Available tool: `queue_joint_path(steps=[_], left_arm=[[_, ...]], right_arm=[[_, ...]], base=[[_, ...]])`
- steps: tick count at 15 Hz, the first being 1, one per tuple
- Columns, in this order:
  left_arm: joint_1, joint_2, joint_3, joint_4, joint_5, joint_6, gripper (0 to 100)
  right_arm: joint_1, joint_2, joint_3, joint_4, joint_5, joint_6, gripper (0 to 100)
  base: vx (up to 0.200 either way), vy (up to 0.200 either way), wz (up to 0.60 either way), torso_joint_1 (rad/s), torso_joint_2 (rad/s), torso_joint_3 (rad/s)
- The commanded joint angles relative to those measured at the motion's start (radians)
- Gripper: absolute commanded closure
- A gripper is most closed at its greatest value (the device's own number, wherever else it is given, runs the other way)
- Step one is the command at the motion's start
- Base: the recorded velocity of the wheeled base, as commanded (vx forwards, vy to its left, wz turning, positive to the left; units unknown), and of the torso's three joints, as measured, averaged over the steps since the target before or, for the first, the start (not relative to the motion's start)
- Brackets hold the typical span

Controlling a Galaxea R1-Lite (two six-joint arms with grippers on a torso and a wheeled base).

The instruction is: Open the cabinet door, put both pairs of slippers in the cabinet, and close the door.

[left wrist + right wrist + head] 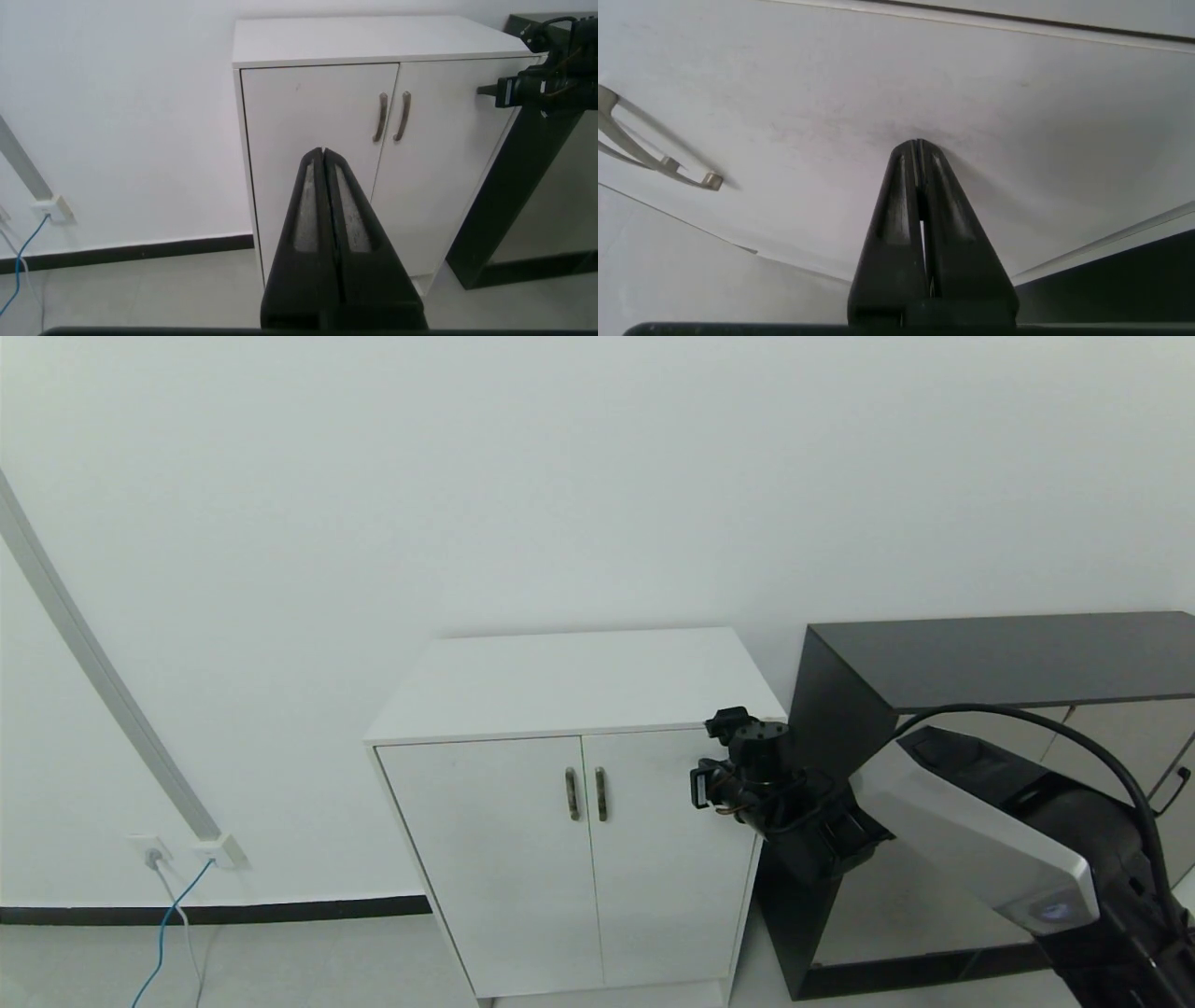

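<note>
Two cabinet doors (504,868) shut, inside hidden, right pincer (920,147) closed.

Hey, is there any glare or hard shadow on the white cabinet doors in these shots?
Head view: the white cabinet is evenly lit with no glare, and the black cabinet has a glossy, mirror-like front. Right wrist view: a soft shadow rings the right gripper on the door, with a fainter one by the handle. Left wrist view: the cabinet is flat-lit, no hotspots.
</note>
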Motion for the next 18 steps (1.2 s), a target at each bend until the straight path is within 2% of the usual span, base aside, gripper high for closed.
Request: queue_joint_path(steps=[1,10,15,18], left_arm=[[0.000,0.001,-0.002,0.000,0.000,0.000,100],[0.000,0.001,0.000,0.000,0.000,0.000,100],[0.000,0.001,0.000,0.000,0.000,0.000,100],[0.000,0.001,0.000,0.000,0.000,0.000,100]], right_arm=[[0.000,-0.001,-0.001,0.000,0.000,-0.001,100],[-0.002,-0.008,0.010,-0.006,0.000,-0.002,100],[0.009,-0.160,0.191,-0.031,-0.003,0.001,100],[0.009,-0.326,0.398,-0.065,-0.004,0.004,100]], base=[[0.000,0.000,0.00,0.000,0.00,0.000],[0.000,0.000,0.00,0.000,0.00,0.000],[0.000,0.000,0.00,0.000,0.00,0.000],[0.000,0.000,0.00,0.000,0.00,0.000]])
